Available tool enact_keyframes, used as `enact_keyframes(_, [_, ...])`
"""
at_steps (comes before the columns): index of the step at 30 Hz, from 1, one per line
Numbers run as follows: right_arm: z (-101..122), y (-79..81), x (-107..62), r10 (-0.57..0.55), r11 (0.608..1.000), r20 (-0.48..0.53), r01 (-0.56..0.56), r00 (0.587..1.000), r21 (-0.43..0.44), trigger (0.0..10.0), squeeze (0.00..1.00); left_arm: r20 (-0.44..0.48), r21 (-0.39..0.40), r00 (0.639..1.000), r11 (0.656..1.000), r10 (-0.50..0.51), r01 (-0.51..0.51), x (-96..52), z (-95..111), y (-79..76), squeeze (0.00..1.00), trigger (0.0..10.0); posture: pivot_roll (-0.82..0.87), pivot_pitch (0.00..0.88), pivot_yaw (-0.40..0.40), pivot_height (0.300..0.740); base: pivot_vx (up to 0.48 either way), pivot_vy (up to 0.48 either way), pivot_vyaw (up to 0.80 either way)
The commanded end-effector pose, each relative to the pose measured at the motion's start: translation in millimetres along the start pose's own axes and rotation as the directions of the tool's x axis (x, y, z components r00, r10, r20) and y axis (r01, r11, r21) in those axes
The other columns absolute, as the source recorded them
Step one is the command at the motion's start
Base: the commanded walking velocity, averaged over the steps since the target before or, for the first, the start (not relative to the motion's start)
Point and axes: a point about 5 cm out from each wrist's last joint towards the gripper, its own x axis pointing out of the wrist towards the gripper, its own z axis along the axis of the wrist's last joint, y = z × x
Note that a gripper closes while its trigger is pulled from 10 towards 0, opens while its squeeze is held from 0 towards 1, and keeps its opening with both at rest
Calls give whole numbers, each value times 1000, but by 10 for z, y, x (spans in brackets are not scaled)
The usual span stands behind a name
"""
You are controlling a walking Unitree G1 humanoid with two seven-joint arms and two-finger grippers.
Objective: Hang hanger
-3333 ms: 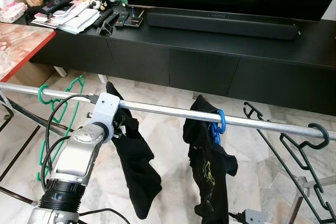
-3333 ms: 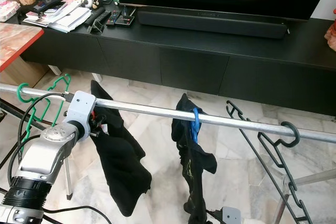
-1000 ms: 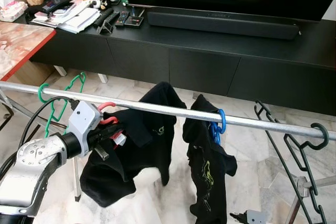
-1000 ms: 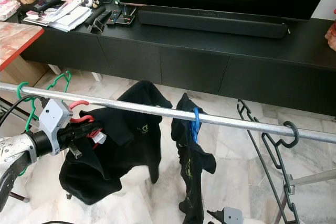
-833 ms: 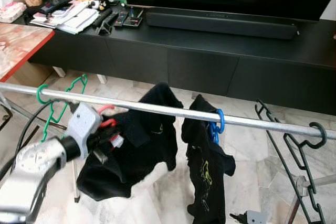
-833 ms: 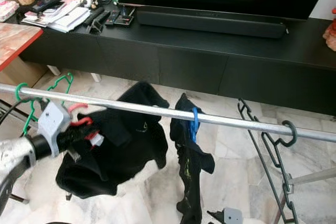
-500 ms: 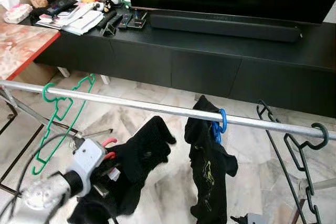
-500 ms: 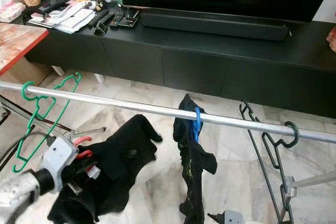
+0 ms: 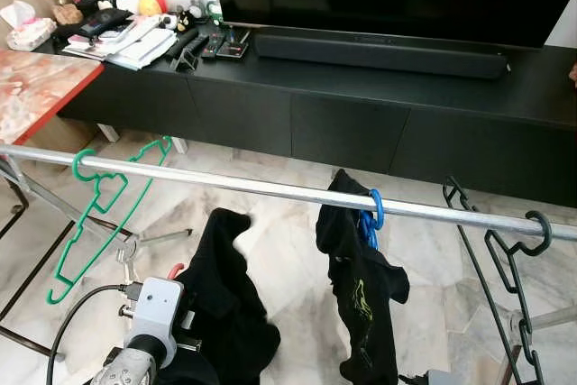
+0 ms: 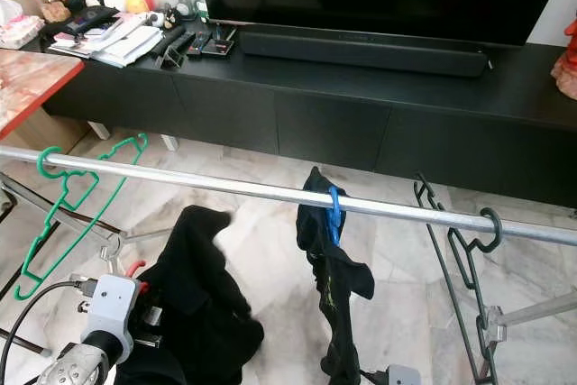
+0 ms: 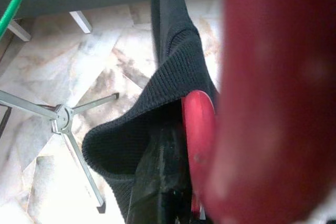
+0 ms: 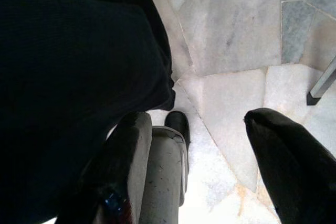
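Where eyes see black garment [image 9: 225, 313] — left gripper [image 11: 181, 182] clamping red hanger [image 11: 199, 129]; right gripper [image 12: 197, 169] agape.

Even, soft daylight fills both eye views, bright and mostly sharp. The shiny silver metal rail [image 9: 270, 190] carries a pale highlight along its length, and the pale marble floor [image 9: 288, 250] shows only faint shadows. In the left wrist view a red plastic hanger [image 11: 273, 98] sits so close it blurs heavily. The right wrist view is dimmer, with black fabric [image 12: 68, 77] lacking detail.
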Motion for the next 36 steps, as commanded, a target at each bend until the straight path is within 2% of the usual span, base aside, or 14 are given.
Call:
enact_keyframes(1, [-87,5,-19,0,1000,-27,1,1000,9,10000,0,18,1,999,999,35,-35,9,19,57,0,10000,7,112,63,740,0,0,0])
enact_keyframes(5, [-101,12,-20,-1,1000,-33,2,999,24,10000,0,28,0,998,999,48,-48,21,17,41,0,10000,5,104,66,740,0,0,-200])
enact_keyframes(10, [-114,19,-21,3,1000,-43,-2,999,22,10000,0,44,-5,997,998,69,-69,47,11,5,0,10000,3,105,66,740,0,480,-795])
enact_keyframes(20, [-108,24,-19,13,1000,-44,-13,999,15,10000,0,58,-22,993,995,99,-98,49,36,38,0,10000,11,130,64,740,0,419,-784])
enact_keyframes(36, [-74,30,-13,17,1000,-26,-16,1000,17,10000,0,86,-24,993,996,85,-83,50,64,-5,0,10000,20,166,63,740,0,0,0])
